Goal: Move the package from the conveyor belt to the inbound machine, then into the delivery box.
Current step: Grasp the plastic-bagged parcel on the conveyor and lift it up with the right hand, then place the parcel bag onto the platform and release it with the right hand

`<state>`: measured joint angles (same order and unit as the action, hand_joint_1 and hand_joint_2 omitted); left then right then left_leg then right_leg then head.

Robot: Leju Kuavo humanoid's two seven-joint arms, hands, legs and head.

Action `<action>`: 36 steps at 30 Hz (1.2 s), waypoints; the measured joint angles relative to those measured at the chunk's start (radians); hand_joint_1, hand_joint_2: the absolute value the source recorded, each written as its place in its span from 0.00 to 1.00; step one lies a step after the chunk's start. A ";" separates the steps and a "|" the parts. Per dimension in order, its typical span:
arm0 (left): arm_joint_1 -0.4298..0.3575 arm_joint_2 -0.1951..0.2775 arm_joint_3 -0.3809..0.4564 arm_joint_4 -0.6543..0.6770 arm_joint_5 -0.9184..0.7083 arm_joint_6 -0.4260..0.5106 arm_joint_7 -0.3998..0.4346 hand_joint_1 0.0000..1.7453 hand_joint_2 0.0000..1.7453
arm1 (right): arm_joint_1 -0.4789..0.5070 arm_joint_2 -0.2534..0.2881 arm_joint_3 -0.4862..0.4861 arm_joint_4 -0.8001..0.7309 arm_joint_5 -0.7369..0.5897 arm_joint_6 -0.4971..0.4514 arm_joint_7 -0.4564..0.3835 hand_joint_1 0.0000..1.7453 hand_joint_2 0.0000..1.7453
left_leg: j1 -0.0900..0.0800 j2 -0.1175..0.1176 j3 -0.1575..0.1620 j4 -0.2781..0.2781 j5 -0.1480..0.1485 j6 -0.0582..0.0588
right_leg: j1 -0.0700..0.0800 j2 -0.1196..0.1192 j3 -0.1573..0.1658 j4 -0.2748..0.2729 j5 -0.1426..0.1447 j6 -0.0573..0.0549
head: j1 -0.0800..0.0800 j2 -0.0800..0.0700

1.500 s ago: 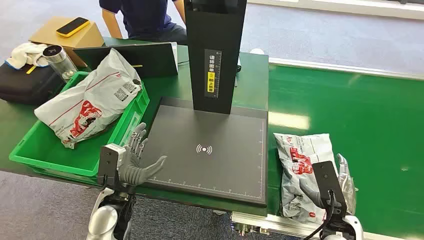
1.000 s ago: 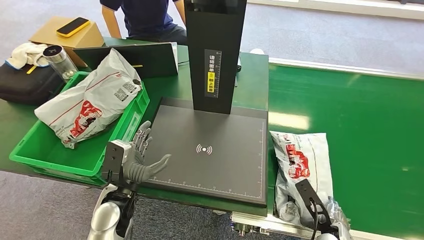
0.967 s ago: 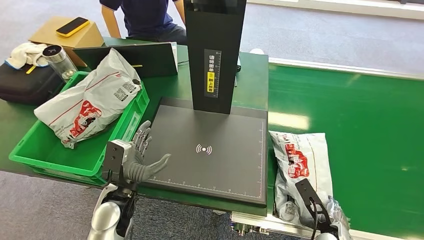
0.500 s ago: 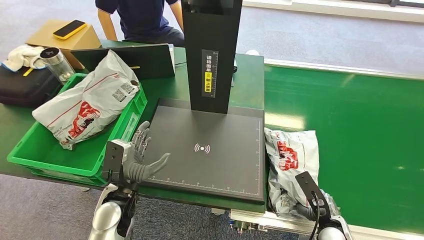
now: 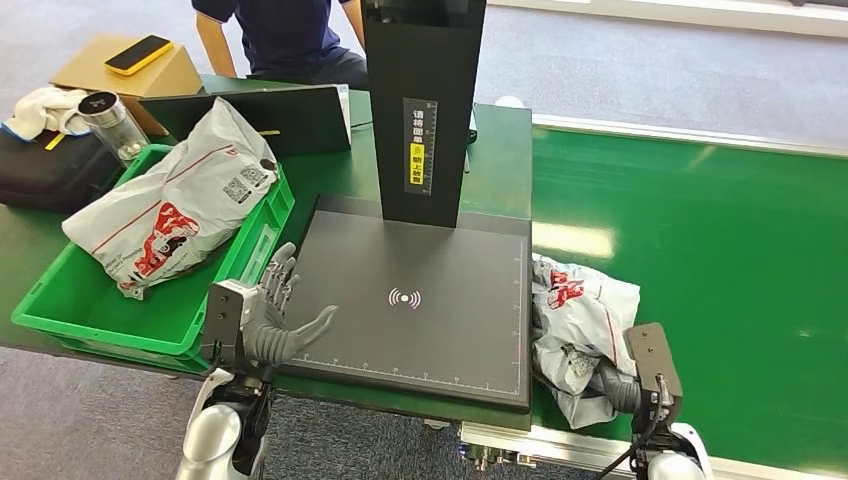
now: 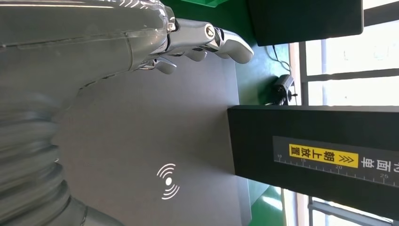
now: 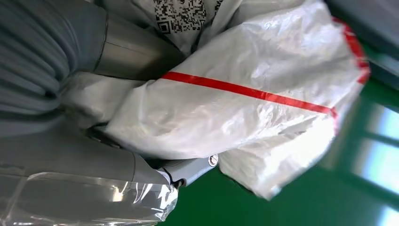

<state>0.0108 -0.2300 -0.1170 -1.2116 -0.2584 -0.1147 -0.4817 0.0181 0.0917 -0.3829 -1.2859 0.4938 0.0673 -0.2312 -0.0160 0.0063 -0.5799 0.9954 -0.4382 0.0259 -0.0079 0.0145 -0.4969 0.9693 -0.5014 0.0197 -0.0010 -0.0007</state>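
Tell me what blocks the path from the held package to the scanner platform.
Nothing visible does. The right robot hand grips the crumpled white plastic package right beside the flat black inbound machine platform, whose surface is bare; the left robot hand hovers at its left edge.

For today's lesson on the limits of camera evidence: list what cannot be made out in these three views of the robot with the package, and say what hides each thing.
- Right hand fingers: head view, buried in the crumpled package.
- QR label: right wrist view, cut by the picture's edge.
- Scale numbers on the inbound machine's column: head view, too small.
- Person: head view, cut off by the edge.
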 joint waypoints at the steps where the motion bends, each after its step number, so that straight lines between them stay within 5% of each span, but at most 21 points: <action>1: 0.000 0.000 0.000 0.000 0.000 0.000 -0.002 0.00 1.00 | 0.002 0.005 -0.007 -0.015 -0.026 -0.021 -0.025 1.00 1.00 | 0.000 0.000 0.000 0.000 0.000 0.000 | 0.000 0.000 0.000 0.000 0.000 0.000 | 0.000 0.000; 15: -0.009 0.000 0.001 0.000 0.002 0.003 -0.023 0.00 1.00 | 0.029 0.099 -0.098 -0.304 -0.295 -0.348 -0.339 1.00 1.00 | 0.000 -0.001 -0.003 0.000 0.000 0.000 | 0.000 -0.001 -0.003 0.000 0.000 0.000 | 0.000 0.000; 24: -0.012 0.000 0.003 -0.004 0.008 0.003 -0.040 0.00 1.00 | -0.017 0.082 0.036 -0.353 -0.086 -0.264 -0.326 1.00 1.00 | 0.000 -0.001 -0.002 0.000 0.000 0.000 | 0.000 -0.001 -0.002 0.001 0.000 0.000 | 0.000 0.000; 31: -0.019 0.000 -0.002 -0.008 0.013 -0.006 -0.049 0.00 1.00 | -0.117 -0.030 0.282 -0.290 0.188 -0.130 -0.231 1.00 1.00 | 0.000 -0.002 -0.003 0.000 0.001 0.000 | 0.000 -0.002 -0.002 0.001 0.000 0.000 | 0.000 0.000; 36: -0.029 0.002 -0.014 -0.008 0.015 -0.010 -0.052 0.00 1.00 | -0.180 -0.110 0.438 -0.203 0.241 -0.109 -0.216 1.00 1.00 | 0.000 -0.004 -0.003 0.000 0.001 0.000 | 0.000 -0.004 -0.002 0.001 0.000 0.000 | 0.000 0.000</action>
<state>-0.0181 -0.2285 -0.1306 -1.2196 -0.2432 -0.1252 -0.5335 -0.1623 -0.0183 0.0552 -1.4888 0.7350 -0.0414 -0.4475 -0.0161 0.0022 -0.5833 0.9955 -0.4377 0.0259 -0.0081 0.0107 -0.4989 0.9706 -0.5017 0.0195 -0.0010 -0.0008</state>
